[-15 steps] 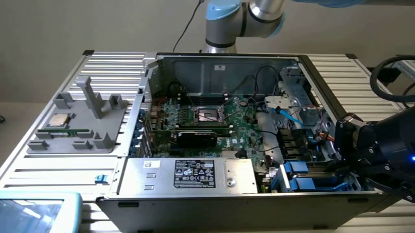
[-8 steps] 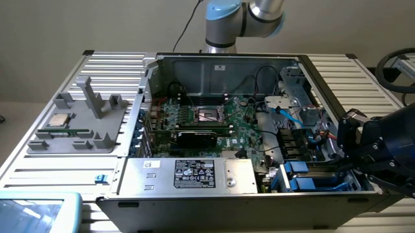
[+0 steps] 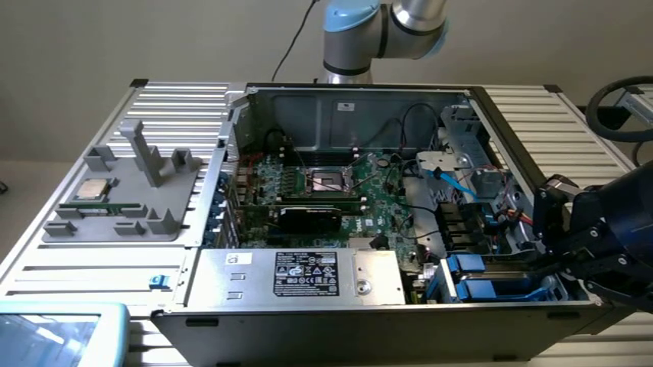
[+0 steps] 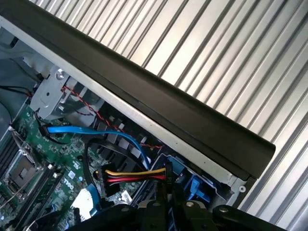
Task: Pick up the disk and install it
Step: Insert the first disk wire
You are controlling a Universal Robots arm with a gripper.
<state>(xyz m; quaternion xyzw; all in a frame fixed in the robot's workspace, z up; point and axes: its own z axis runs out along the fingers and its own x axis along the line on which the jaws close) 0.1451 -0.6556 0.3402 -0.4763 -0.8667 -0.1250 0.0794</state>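
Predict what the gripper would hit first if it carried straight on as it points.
Most likely the yellow, red and black power cable, just ahead of the gripper beside the blue drive bay; depth is unclear.

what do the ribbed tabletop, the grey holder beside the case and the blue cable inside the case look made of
Ribbed tabletop: likely aluminium, satin pale grey; straight even ribs with soft sheen.
Grey holder: probably plastic, matte; uniform dull grey, blocky posts, no glints.
Blue cable: flexible plastic sheath, slightly glossy; flat band curving freely.
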